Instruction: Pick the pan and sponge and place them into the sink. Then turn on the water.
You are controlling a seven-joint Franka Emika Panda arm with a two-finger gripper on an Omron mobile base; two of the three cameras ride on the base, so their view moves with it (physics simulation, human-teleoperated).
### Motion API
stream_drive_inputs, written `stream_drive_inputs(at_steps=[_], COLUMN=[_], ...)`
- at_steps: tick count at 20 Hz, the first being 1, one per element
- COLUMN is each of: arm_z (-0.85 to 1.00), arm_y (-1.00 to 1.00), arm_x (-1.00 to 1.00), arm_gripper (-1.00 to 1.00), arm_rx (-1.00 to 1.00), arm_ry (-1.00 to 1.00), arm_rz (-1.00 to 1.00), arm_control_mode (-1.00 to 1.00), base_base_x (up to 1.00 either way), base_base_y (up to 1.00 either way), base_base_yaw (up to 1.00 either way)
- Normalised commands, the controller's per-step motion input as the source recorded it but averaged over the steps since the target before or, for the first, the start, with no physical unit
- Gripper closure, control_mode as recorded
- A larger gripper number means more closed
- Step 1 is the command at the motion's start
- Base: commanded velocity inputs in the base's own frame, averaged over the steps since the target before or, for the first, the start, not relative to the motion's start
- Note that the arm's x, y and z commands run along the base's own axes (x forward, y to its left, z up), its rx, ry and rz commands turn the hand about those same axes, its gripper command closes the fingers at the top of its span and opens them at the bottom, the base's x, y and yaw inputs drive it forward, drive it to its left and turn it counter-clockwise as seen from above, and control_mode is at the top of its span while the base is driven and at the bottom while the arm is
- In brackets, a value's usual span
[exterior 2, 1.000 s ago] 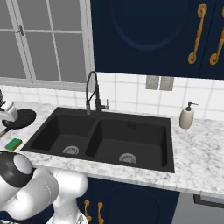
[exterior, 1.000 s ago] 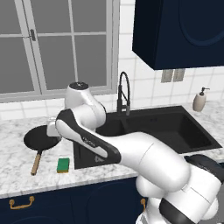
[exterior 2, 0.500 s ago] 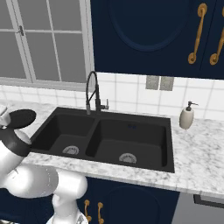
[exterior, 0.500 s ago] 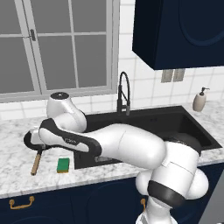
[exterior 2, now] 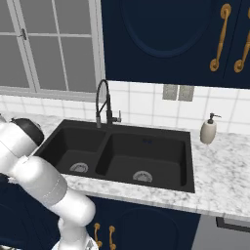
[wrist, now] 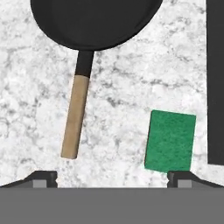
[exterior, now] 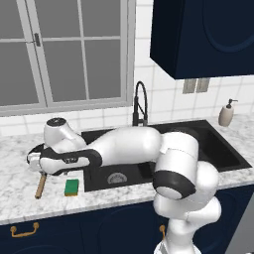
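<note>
Gripper [wrist: 112, 177], jaws wide and empty, hovers over frying pan [wrist: 94, 19] left of sink [exterior: 208, 141]. Rigid pan looks heaviest; its wooden handle [wrist: 75, 116] offers the best hold.

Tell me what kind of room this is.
A home kitchen, rendered: a black double-basin sink with an arched faucet set in a marble counter, navy cabinets above.

We count one round black frying pan with a wooden handle [wrist: 94, 22], one green rectangular sponge [wrist: 170, 141], one matte-black sink [exterior 2: 122, 154] with two basins and two round metal drains, one black arched faucet [exterior 2: 105, 105], and one beige soap dispenser bottle [exterior 2: 208, 130].
</note>
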Motion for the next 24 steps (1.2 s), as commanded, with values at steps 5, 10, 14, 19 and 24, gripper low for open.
stream_drive_inputs(at_steps=[5, 10, 14, 19, 24], arm_z=[-0.23, -0.09, -0.02, -0.29, -0.37], arm_y=[0.64, 0.49, 0.39, 0.22, 0.08], arm_x=[0.44, 0.44, 0.36, 0.21, 0.07], arm_gripper=[-1.00, -1.00, -1.00, -1.00, -1.00], arm_rx=[-0.16, -0.13, -0.09, -0.05, -0.01], arm_ry=[0.06, 0.04, 0.01, 0.01, 0.00], arm_rz=[-0.09, -0.10, -0.07, -0.03, -0.01], arm_control_mode=[-1.00, -1.00, -1.00, -1.00, -1.00], base_base_x=[0.00, 0.00, 0.00, 0.00, 0.00], base_base_y=[0.00, 0.00, 0.00, 0.00, 0.00], base_base_yaw=[0.00, 0.00, 0.00, 0.00, 0.00])
